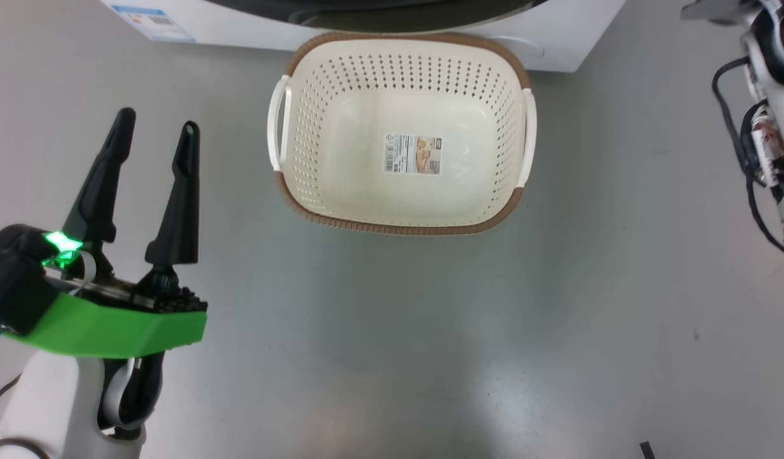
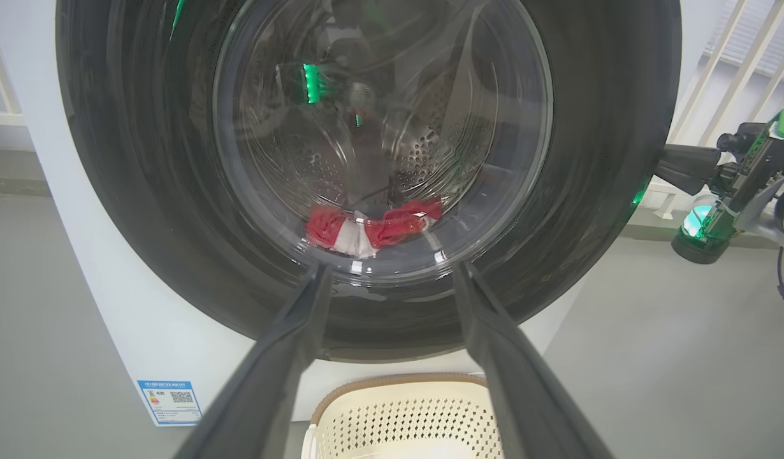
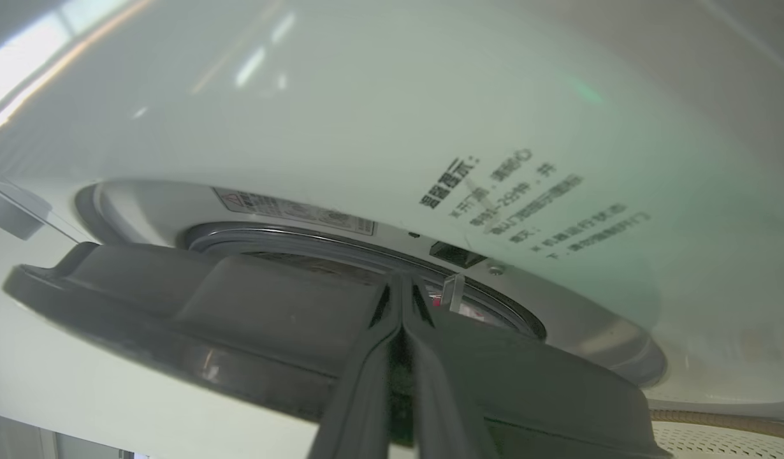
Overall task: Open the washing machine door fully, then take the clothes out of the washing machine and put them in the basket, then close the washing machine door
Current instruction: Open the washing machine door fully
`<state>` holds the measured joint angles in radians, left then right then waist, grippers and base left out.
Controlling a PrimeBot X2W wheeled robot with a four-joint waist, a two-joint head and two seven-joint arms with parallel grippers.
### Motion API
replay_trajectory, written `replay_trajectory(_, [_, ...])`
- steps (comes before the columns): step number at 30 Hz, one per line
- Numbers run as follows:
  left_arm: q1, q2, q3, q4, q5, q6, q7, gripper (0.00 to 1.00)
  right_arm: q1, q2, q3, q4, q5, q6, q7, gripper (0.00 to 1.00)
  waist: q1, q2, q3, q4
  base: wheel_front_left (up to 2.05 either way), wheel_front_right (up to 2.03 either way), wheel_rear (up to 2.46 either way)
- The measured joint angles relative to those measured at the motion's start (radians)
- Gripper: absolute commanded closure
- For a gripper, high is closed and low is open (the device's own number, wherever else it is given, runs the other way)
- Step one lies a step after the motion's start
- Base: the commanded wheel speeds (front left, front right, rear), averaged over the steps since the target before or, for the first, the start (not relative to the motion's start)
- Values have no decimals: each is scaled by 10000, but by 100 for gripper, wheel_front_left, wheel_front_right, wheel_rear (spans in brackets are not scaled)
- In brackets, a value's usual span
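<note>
Grey floor [image 1: 430, 357] runs up to the washer [image 2: 130, 319], a white front-loader with a blue label [image 2: 169, 401] low on its front.

Door [image 2: 609, 191]: black rim and clear bowl set over the washer's front. In the right wrist view its latch edge appears to stand slightly off the washer's panel, with the hook clear of its slot.

Clothes [image 2: 373, 228]: red with white parts, lying at the bottom of the washer's drum, seen through the glass.

Basket [image 1: 401, 228]: on the floor directly before the washer, its back rim just beside the washer's base, with a sticker [image 1: 412, 154] on its bare bottom.

Left gripper [image 1: 157, 121]: released, fingers spread, held in the air before the washer and pointed at the door.

Right gripper [image 3: 401, 280]: clenched, fingers pressed together, tips at the door's latch edge on the washer's right side. Whether they touch the door cannot be told.
</note>
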<state>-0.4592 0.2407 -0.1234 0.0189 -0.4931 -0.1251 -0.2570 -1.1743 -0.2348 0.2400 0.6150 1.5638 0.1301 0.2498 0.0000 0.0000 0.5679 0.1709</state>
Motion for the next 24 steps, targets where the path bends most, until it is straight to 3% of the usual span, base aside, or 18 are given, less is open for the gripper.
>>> replay_trajectory(10, [-11,61,-33,-21,0,0,0,0,-626,-153,222,169,10,-38,941,100,0,0,379,95,0,0,0])
replay_trajectory(24, [-12,176,-29,10,4,0,0,0,-436,-257,640,132,309,-86,2291,100,0,0,74,-184,0,0,0])
